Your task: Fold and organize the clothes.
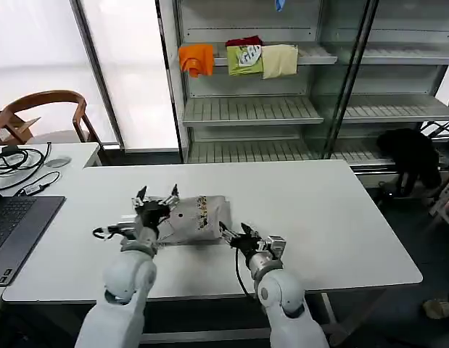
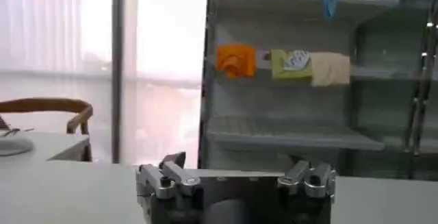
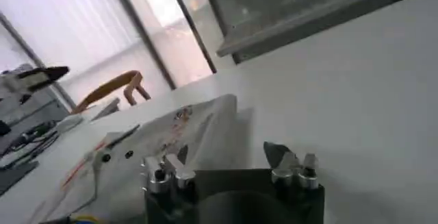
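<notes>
Lying folded on white table (image 1: 340,217): grey shirt (image 1: 195,217), between both grippers. Left gripper (image 1: 157,199) w/ fingers spread, hovering at shirt's edge. Right gripper (image 1: 235,235) fingers released, just beside shirt.

The head camera looks down at the white table (image 1: 340,217). Both wrist cameras sit low behind their fingers, sharing the shelves (image 2: 294,136).
</notes>
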Available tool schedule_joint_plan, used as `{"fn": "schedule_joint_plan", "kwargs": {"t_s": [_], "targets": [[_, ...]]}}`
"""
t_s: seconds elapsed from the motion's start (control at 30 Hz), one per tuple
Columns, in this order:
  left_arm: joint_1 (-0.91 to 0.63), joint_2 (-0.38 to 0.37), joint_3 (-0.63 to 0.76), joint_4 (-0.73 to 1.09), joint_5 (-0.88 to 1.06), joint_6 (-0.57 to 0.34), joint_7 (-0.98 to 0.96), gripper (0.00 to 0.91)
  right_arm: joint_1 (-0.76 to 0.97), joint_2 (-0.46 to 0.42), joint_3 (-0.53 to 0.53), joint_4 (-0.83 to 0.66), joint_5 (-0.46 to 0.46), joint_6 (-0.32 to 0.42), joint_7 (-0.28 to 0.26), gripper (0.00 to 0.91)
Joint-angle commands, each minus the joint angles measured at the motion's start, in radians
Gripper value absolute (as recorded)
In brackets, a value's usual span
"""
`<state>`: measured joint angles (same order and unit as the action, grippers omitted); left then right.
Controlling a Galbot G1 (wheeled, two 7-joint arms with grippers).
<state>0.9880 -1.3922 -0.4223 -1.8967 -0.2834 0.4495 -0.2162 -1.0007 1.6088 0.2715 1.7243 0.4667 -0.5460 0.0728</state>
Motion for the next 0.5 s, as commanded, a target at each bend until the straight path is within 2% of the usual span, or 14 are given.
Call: {"fn": "schedule_joint_plan", "kwargs": {"t_s": [0.03, 0.27, 0.5], "targets": [[0.099, 0.064, -0.175, -0.069, -0.053, -0.004, 0.029, 0.907, 0.12, 0.049, -0.039, -0.156, 0.16, -0.01, 0.055, 0.0], [0.109, 0.053, -0.185, -0.032, -0.058, -0.011, 0.026, 0.907, 0.117, 0.049, -0.025, -0.152, 0.178, -0.026, 0.053, 0.0], [0.113, 0.051, -0.187, -0.013, -0.056, -0.021, 0.029, 0.907, 0.089, 0.049, 0.008, -0.109, 0.191, -0.03, 0.016, 0.0]]}}
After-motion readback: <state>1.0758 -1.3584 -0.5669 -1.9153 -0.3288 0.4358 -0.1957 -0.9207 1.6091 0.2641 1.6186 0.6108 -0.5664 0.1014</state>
